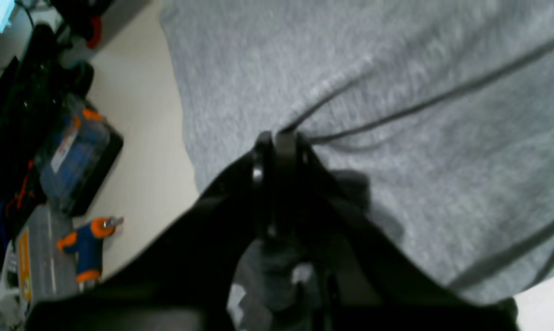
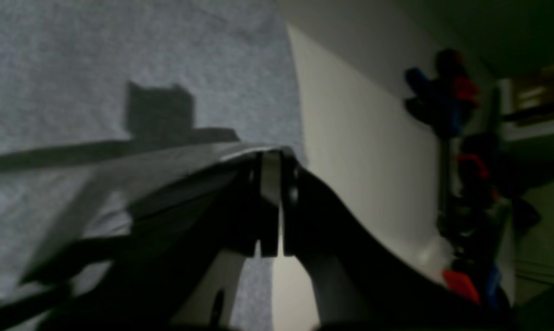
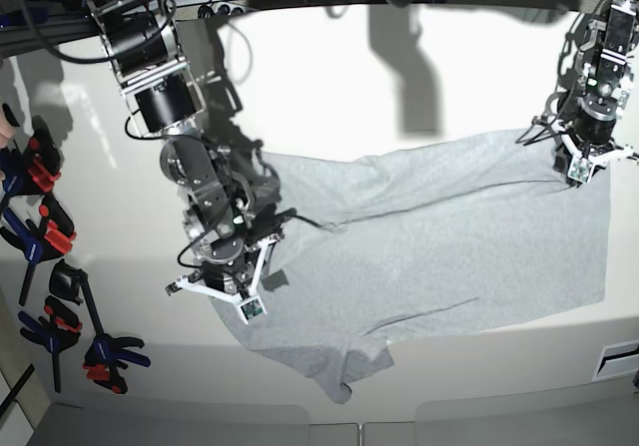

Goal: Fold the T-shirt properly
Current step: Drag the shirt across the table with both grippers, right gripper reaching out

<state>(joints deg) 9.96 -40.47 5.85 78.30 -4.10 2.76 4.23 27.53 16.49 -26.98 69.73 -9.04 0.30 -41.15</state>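
Observation:
The light grey T-shirt (image 3: 439, 241) lies spread plain side up across the white table (image 3: 329, 97), with a sleeve (image 3: 334, 366) hanging toward the front edge. My left gripper (image 3: 582, 170) is shut on the shirt's far right edge. In the left wrist view its jaws (image 1: 279, 138) pinch the grey fabric (image 1: 396, 92), and creases fan out from the pinch. My right gripper (image 3: 238, 301) is shut on the shirt's left edge. In the right wrist view it (image 2: 271, 156) holds a lifted fold of the cloth (image 2: 97, 59) above the table. No lettering shows.
Several black, red and blue spring clamps (image 3: 45, 241) lie at the table's left side; they also show in the right wrist view (image 2: 447, 92). A clear toolbox (image 1: 72, 151) and an orange-blue tool (image 1: 86, 241) lie off the table. The table's front edge (image 3: 449, 391) is close to the shirt.

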